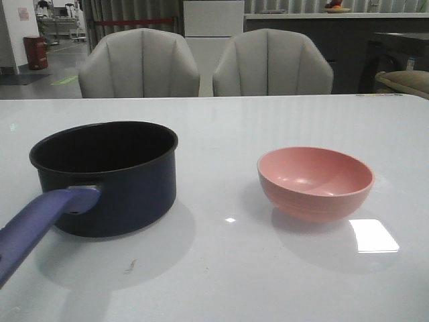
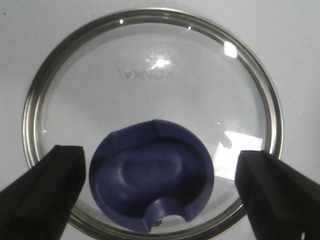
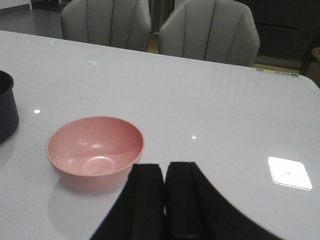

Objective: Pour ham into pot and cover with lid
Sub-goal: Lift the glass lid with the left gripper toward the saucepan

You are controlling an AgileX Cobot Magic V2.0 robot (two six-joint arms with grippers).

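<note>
The dark navy pot (image 1: 110,178) stands on the left of the table, its purple-blue handle (image 1: 37,228) pointing to the near left; its edge shows in the right wrist view (image 3: 6,107). The pink bowl (image 1: 315,182) stands to its right and is empty, as the right wrist view (image 3: 95,150) also shows. No ham is visible; the pot's inside is dark. The glass lid (image 2: 150,75) lies flat on the table. My left gripper (image 2: 160,177) is open, one finger on each side of the lid's blue knob (image 2: 150,175), not touching it. My right gripper (image 3: 165,172) is shut and empty, near the bowl.
The white table (image 1: 221,268) is glossy, with a bright reflection patch (image 1: 373,235) at the near right. Two grey chairs (image 1: 139,64) stand behind its far edge. Neither arm shows in the front view.
</note>
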